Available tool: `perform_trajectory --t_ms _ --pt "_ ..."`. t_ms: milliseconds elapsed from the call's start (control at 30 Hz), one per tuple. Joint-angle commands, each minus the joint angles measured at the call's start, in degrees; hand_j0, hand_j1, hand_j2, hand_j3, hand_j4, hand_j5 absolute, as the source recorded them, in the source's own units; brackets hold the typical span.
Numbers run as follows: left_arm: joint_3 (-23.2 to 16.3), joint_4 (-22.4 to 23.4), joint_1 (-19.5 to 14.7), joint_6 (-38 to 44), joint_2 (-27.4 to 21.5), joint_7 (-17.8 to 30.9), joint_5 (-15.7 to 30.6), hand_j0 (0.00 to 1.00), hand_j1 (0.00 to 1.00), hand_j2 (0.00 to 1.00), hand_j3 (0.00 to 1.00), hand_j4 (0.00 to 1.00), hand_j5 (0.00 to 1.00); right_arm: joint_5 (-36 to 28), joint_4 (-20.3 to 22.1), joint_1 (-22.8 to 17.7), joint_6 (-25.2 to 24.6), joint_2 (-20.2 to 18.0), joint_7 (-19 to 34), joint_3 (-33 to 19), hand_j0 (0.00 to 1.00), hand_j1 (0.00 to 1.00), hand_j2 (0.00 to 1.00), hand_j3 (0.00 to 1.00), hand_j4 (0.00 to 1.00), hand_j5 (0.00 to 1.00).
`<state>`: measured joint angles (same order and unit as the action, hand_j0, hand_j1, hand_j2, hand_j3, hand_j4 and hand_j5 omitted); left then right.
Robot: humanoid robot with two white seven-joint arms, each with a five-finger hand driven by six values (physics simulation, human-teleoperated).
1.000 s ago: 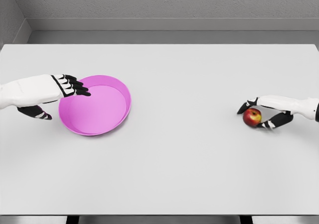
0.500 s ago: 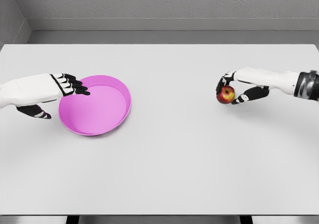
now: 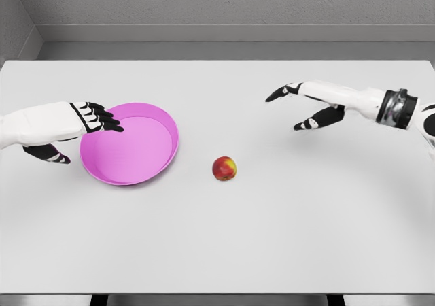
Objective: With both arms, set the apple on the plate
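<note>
A red and yellow apple (image 3: 225,168) lies on the white table, right of the pink plate (image 3: 160,149) and apart from it. My right hand (image 3: 293,107) hovers up and to the right of the apple, fingers spread, holding nothing. My left hand (image 3: 80,134) is at the plate's left rim, fingers over the rim's top and thumb below the edge; I cannot tell whether it grips the plate.
The white table (image 3: 272,238) fills most of the view, with a grey wall behind its far edge. Only the plate and the apple lie on it.
The right hand carried the apple leftward and up, then opened. The apple has left the hand and now lies on the table near the plate. The left hand stayed put.
</note>
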<state>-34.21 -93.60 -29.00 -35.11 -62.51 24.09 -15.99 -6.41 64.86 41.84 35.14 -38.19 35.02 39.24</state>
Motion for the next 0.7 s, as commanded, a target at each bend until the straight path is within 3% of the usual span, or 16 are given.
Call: perform_trajectory --t_ms 0,133,167,233,267,400,500,667 --pt "0.0 0.0 0.0 0.1 0.0 0.1 0.3 1.0 1.0 1.0 1.0 1.0 1.0 -0.5 -0.3 0.0 -0.1 -1.4 0.0 -2.5 1.0 1.0 1.0 1.0 1.0 1.0" --pt "-1.6 -0.1 -1.9 0.1 6.4 5.9 0.2 1.0 1.0 1.0 1.0 1.0 1.0 -0.5 -0.3 -3.3 -0.1 -2.9 0.0 -10.6 1.0 1.0 1.0 1.0 1.0 1.0" --pt "-4.5 0.0 -3.9 0.1 8.8 7.6 0.1 1.0 1.0 1.0 1.0 1.0 1.0 -0.5 0.0 -4.1 -0.1 -2.9 0.0 -12.4 1.0 1.0 1.0 1.0 1.0 1.0" --pt "-15.1 0.2 -11.2 0.1 13.4 8.9 0.2 1.0 1.0 1.0 1.0 1.0 1.0 -0.5 0.0 -4.4 -0.1 -5.1 0.0 -13.4 1.0 1.0 1.0 1.0 1.0 1.0" --pt "-18.3 0.3 -13.4 0.1 15.3 8.9 0.3 1.0 1.0 1.0 1.0 1.0 1.0 -0.6 0.1 -4.3 -0.1 -5.8 0.0 -13.5 1.0 1.0 1.0 1.0 1.0 1.0" --pt "-21.2 0.4 -15.6 0.1 26.3 9.0 0.2 1.0 1.0 1.0 1.0 1.0 1.0 -0.6 0.2 -4.4 -0.1 -6.5 0.0 -16.9 1.0 1.0 1.0 1.0 1.0 1.0" --pt "-23.2 4.4 -16.4 0.1 32.0 9.0 -0.4 1.0 1.0 1.0 1.0 1.0 1.0 -0.5 0.4 -4.3 -0.1 -6.5 0.0 -16.9 1.0 1.0 1.0 1.0 1.0 1.0" --pt "-23.1 7.5 -18.7 0.1 35.6 9.0 -0.6 1.0 1.0 1.0 1.0 1.0 1.0 -0.5 3.0 -4.3 -0.1 -6.5 0.0 -16.8 1.0 1.0 1.0 1.0 1.0 1.0"
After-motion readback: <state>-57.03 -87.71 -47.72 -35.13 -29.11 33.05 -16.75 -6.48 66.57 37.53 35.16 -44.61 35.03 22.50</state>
